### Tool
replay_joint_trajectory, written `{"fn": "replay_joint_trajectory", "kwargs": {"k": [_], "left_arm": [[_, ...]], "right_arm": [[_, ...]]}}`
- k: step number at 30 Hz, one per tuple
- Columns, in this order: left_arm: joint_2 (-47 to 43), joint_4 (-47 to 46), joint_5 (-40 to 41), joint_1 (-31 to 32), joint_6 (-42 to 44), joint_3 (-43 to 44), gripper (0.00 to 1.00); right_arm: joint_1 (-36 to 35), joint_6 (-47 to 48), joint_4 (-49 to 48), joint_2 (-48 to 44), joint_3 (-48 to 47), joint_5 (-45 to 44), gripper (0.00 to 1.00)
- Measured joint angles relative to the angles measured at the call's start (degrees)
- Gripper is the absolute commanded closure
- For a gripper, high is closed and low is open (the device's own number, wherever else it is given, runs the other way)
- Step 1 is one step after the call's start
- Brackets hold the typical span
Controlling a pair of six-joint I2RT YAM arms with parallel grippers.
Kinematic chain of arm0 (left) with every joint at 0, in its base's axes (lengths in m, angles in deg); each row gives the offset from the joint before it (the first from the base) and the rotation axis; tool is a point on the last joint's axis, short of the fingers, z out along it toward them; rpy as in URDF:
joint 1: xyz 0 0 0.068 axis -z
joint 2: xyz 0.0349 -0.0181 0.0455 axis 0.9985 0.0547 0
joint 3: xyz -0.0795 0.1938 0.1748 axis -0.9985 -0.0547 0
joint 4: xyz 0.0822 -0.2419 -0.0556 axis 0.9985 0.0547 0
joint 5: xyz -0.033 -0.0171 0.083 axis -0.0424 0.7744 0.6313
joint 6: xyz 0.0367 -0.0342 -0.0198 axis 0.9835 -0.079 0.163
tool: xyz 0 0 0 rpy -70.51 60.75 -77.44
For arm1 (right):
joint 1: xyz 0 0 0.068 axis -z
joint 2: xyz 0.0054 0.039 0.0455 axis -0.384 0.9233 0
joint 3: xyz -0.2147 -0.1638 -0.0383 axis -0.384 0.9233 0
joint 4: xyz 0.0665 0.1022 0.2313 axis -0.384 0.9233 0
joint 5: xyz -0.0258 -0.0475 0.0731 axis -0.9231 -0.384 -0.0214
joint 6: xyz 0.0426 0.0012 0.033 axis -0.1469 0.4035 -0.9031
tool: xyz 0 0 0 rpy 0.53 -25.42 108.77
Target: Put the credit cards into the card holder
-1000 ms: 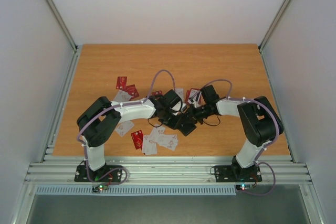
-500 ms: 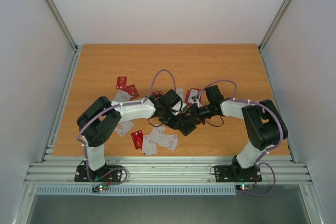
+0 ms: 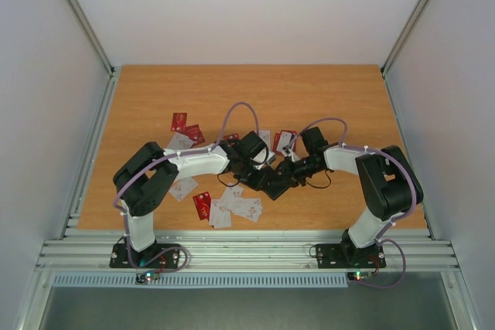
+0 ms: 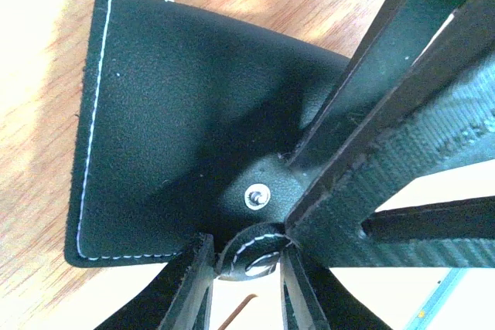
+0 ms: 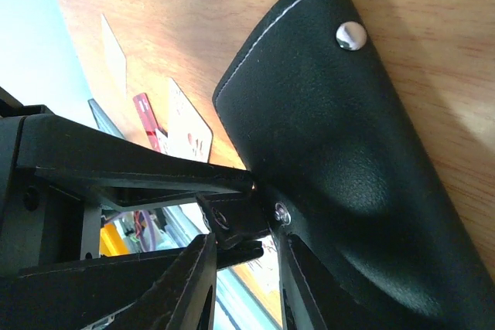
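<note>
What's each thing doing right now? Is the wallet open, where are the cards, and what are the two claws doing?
Holder: on the table between both arms, only its black outside showing.
Cards: lying loose on the table.
Left gripper: jaws shut on the holder.
Right gripper: jaws apart at the holder's edge, grip unclear.

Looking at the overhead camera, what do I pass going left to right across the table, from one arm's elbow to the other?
Left arm's elbow → red card near the front edge → card holder → right arm's elbow. Other cards overlap these, so they're left out.
</note>
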Motion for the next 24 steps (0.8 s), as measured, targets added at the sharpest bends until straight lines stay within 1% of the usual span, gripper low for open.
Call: {"fn": "replay_joint_trajectory", "kwargs": {"k": [10,15,17,20,24], "left_arm": [[0.1,1.4,-0.9,0.0,0.3,0.2,0.74],[0.5,2.0,-1.3,0.0,0.3,0.9,0.74],[0.7,2.2,-1.5,0.0,0.5,1.3,0.7],[1.0,2.8,-1.8,0.0,1.1,2.1,0.56],[0.9,3.9,-1.8,0.0,2.0,2.8,0.48]], "right_arm": [[-1.3,-0.2,-3.0,2.3,-0.4,1.3,0.76],[-1.3,-0.5,-4.9,3.0,-0.4,2.9,0.85],[-1.3,-0.5,-5.8,3.0,-0.4,3.6,0.89],[-1.4,-0.7,-6.4,3.0,-0.4,4.2,0.93],[-1.9,-0.6,-6.0,2.8,-0.4,4.2,0.98]]}}
